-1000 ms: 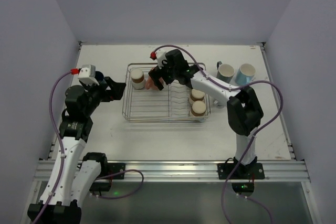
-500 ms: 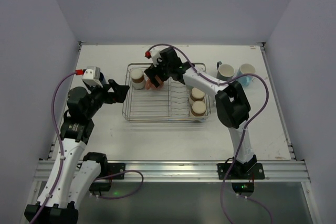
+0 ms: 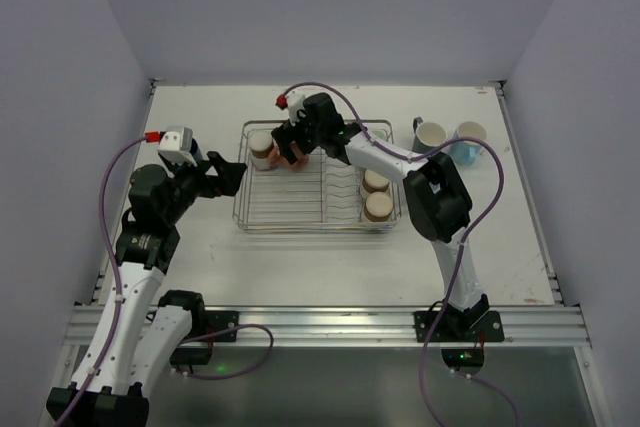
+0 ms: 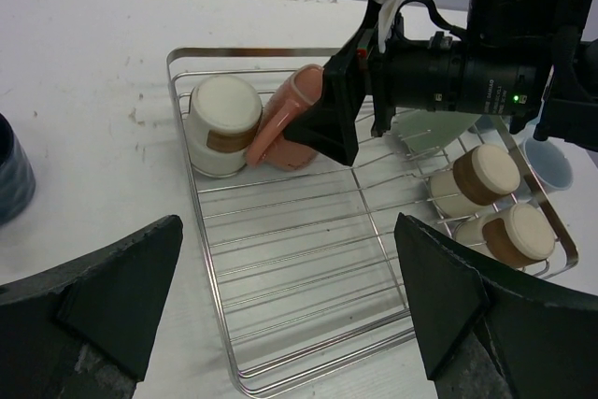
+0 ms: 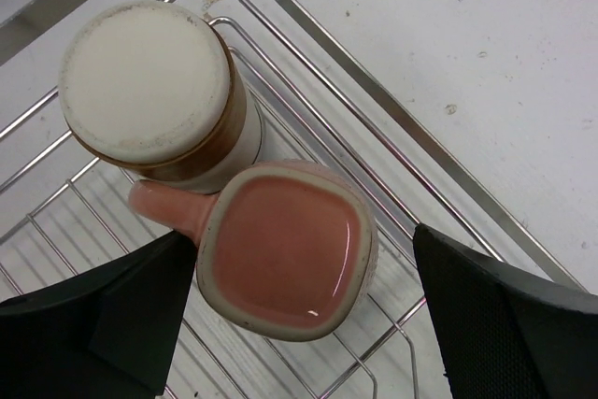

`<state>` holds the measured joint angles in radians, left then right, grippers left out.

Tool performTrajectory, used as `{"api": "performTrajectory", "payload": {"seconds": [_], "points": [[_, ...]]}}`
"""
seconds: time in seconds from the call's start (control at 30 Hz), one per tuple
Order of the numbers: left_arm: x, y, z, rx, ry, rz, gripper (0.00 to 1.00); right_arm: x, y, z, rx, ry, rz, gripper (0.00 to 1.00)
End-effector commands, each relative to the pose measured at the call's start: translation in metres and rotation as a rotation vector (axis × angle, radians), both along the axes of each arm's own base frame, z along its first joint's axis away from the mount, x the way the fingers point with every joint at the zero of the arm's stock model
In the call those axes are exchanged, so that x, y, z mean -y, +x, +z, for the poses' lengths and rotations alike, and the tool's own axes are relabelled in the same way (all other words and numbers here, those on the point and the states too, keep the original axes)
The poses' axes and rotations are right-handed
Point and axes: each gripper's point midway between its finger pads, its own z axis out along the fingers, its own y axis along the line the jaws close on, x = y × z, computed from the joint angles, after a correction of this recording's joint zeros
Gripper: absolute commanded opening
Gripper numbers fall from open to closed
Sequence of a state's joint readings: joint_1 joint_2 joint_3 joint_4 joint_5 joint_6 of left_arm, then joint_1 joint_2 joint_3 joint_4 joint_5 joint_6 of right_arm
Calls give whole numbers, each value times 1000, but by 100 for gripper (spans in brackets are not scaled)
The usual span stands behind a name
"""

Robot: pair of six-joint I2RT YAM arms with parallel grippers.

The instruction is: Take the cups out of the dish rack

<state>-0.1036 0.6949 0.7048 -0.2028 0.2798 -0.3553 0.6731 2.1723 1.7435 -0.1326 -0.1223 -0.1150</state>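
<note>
In the dish rack point(image 3: 300, 212) far-left corner: salmon cup point(image 5: 285, 261) tilted, touching brown-and-cream cup point(image 5: 154, 91). Right gripper point(image 3: 296, 154) over the salmon cup, jaws apart either side. Left gripper point(image 3: 228, 175) just left of rack, jaws apart

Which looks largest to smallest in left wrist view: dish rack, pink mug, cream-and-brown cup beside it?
1. dish rack
2. pink mug and cream-and-brown cup: look alike, mug partly hidden, so unranked.
</note>
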Motion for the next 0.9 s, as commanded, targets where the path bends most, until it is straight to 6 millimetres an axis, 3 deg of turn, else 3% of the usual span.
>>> {"api": "performTrajectory", "payload": {"seconds": [0.0,0.1,0.2,0.23,0.33,0.37,0.4,0.43,0.47,0.5,0.6,0.7,0.87], "points": [[1,1,6,27,17,-10,100,-9,16,32,78,107,-47,99],[1,1,6,29,17,-8,100,-10,17,28,63,91,-55,98],[0,1,6,30,17,-7,100,-10,18,30,66,99,-59,79],[0,0,6,29,17,-7,100,-8,15,30,64,103,-63,66],[0,0,6,32,18,-9,100,-4,10,30,81,135,-75,53],[0,0,6,32,18,-9,100,-3,10,52,126,178,-79,48],[0,0,6,32,16,-8,100,-2,8,59,139,198,-83,47],[2,-1,4,28,14,-16,100,4,0,49,127,195,-90,45],[2,0,4,28,10,-18,100,8,-4,71,147,244,-105,40],[4,-1,4,27,4,-28,100,11,-9,71,156,267,-116,38],[9,-2,2,18,-18,-50,100,21,-19,103,199,365,-150,30],[16,-5,2,14,-53,-83,100,30,-28,130,212,475,-194,25],[31,-7,2,11,-131,-150,100,36,-40,160,130,682,-282,24]]}}
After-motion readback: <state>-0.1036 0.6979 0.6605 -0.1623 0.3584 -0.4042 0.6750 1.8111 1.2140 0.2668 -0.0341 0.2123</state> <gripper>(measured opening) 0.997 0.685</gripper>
